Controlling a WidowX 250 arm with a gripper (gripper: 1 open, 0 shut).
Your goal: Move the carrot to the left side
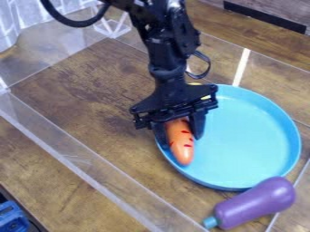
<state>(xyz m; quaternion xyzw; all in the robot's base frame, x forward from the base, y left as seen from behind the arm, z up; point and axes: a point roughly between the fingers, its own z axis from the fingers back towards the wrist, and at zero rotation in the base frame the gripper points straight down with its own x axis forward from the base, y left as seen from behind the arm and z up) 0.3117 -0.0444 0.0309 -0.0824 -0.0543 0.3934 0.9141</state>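
**Carrot clamped in the pincer at the plate's left edge**

Nearest the camera, a purple eggplant point(255, 204) lies on the wooden table point(85, 100), just beside the front rim of the blue plate point(260, 136). A clear plastic wall point(72, 154) runs along the table's near left side. Farther back, the carrot point(180, 142) sits at the left edge of the plate, orange tip toward the camera, its upper end between the black fingers. The pincer point(173, 119) points steeply down and is clamped on the carrot. Above it, the black arm point(164, 41) rises toward the far side, with a cable looped beside it.
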